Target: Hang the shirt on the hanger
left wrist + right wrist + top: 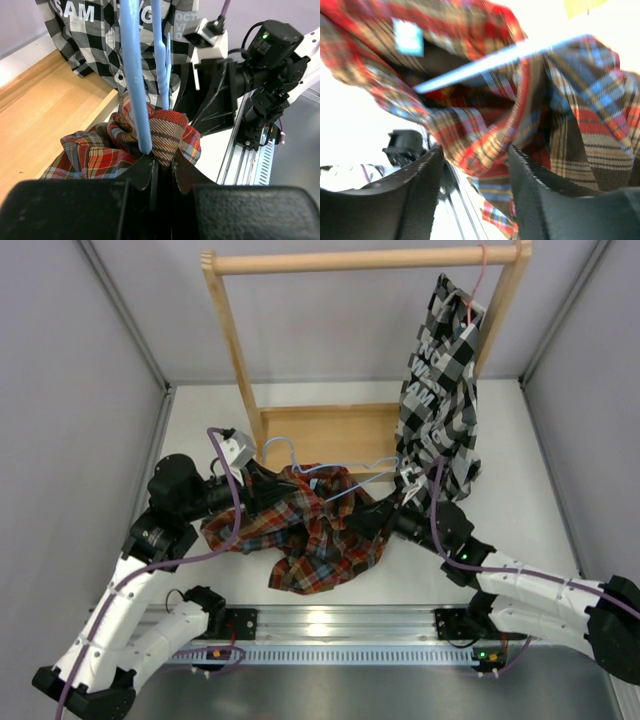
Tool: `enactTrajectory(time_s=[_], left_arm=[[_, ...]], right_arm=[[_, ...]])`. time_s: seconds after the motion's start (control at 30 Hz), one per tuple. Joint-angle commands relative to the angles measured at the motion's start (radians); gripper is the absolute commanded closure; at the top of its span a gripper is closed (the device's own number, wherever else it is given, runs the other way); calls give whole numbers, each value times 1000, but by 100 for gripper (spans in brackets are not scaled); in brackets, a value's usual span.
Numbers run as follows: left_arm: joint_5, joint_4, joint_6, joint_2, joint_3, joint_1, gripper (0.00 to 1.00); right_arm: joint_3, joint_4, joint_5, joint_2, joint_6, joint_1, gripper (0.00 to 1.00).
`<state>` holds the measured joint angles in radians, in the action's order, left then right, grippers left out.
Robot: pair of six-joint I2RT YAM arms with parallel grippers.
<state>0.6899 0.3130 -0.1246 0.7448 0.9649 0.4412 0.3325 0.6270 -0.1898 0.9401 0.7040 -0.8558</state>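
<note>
Threading the hanger into the shirt: step in hand, mid-task

**Top external view.** The shirt [315, 535] is held up bunched above the table just in front of the wooden rack [320, 430], not yet draped on anything. The hanger [350, 468] sits along the rack's front edge. Its long axis runs side to side, parallel to that edge. Its hook curls at the end nearer the rack's left post, and its lower part is sunk in the cloth. The left gripper [262, 488] and the right gripper [378, 515] flank the shirt in front of the rack. A black-and-white shirt [440, 390] hangs at the rack's right post.

**Left wrist view.** The fingers are pressed nearly together. One light-blue bar ends between them, beside a tuck of plaid, and reads as clamped. The bars point away from the gripper, toward the rack.

**Right wrist view.** The fingers stand partly apart, and a bunched fold of shirt lies between and beyond their tips. This is judged not yet a hold on the cloth. The blue bar crosses above, passing into the fabric.

**Judgement.** One hanger arm is entering the garment. The next move calls for the right gripper to spread an opening while the left feeds the bar along its own axis.
</note>
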Motion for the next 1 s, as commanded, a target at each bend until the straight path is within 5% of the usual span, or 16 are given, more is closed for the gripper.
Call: enactTrajectory(time_s=[0.0, 0.13, 0.43, 0.53, 0.6, 0.8, 0.97], left_arm=[[-3, -104, -6, -16, -15, 1, 100], [43, -130, -20, -12, -26, 1, 100], [17, -149, -21, -28, -41, -1, 100], [8, -149, -17, -35, -46, 1, 100], [-1, -150, -17, -38, -45, -1, 100], [-10, -140, 19, -81, -49, 1, 100], [-16, -97, 85, -124, -75, -1, 100]], right_arm=[[-21, 100, 64, -61, 12, -20, 46], [17, 50, 87, -15, -15, -23, 44], [80, 7, 115, 91, -46, -71, 57], [76, 34, 107, 94, -41, -75, 88], [80, 16, 115, 89, -49, -75, 99], [97, -186, 258, -10, -113, -20, 100], [164, -485, 237, -138, -123, 202, 100]])
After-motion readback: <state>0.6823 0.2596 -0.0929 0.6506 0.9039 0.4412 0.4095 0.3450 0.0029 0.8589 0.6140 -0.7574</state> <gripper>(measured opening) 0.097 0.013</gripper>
